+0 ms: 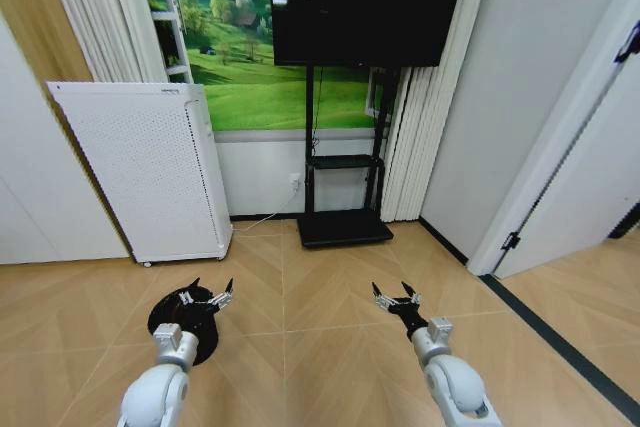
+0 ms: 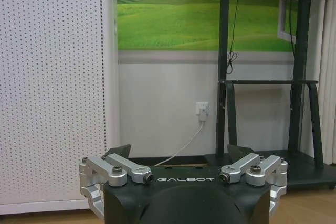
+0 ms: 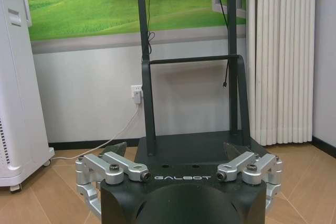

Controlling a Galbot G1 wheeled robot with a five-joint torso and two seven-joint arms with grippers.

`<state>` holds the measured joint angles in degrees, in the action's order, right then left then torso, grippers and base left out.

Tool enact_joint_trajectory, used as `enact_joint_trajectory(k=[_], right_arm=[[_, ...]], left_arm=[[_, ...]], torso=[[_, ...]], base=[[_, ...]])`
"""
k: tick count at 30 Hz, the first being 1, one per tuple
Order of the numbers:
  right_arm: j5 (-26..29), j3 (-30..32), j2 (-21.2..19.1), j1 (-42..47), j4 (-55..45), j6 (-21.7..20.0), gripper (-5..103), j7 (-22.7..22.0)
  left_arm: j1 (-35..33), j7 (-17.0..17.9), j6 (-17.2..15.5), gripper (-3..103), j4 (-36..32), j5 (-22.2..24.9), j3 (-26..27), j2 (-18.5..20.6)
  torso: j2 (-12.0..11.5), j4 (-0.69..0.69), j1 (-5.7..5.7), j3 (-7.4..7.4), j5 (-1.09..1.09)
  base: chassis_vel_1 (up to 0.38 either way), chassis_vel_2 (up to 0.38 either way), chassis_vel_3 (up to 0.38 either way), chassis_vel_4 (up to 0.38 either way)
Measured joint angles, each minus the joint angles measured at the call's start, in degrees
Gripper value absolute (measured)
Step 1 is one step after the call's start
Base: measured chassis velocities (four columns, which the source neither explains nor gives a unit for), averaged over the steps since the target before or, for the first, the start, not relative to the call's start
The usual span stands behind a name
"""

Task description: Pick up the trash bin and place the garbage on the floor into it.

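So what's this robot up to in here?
Nothing is being handled yet. Both arms reach forward over the wood floor, empty. The left gripper hangs open above a black trash bin by the white perforated appliance. The right gripper is open too, facing the TV stand.

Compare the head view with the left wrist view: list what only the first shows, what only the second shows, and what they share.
Head view alone: the trash bin on the wood floor beneath the left tool, the right tool open above bare floor, the dark screen and a white door.

Left wrist view alone: the plug in the wall socket seen close, with its white cable.

Shared: the white perforated appliance, the green landscape mural, the black stand, and the open left tool.
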<state>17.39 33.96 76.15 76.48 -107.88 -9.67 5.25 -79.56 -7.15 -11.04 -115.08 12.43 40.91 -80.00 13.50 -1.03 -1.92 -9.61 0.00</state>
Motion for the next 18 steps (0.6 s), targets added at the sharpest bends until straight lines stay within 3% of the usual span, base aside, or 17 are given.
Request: enact_joint_trajectory(k=[12, 18], right_arm=[[3.05, -0.09, -0.63, -0.05, -2.61, -1.88, 100, -2.13], [4.48, 0.36, 0.23, 0.40, -3.24, -2.13, 100, -3.74]], left_arm=[[1.82, 0.98, -0.79, 100, 0.49, 2.21, 0.81, 1.51], [2.18, 5.92, -3.47, 100, 0.27, 5.10, 0.35, 1.35]], torso=[[2.36, -0.01, -0.76, -1.59, 0.00], [4.15, -0.01, -1.31, -2.84, 0.01]], base=[[0.000, 0.000, 0.000, 0.000], [0.000, 0.000, 0.000, 0.000]])
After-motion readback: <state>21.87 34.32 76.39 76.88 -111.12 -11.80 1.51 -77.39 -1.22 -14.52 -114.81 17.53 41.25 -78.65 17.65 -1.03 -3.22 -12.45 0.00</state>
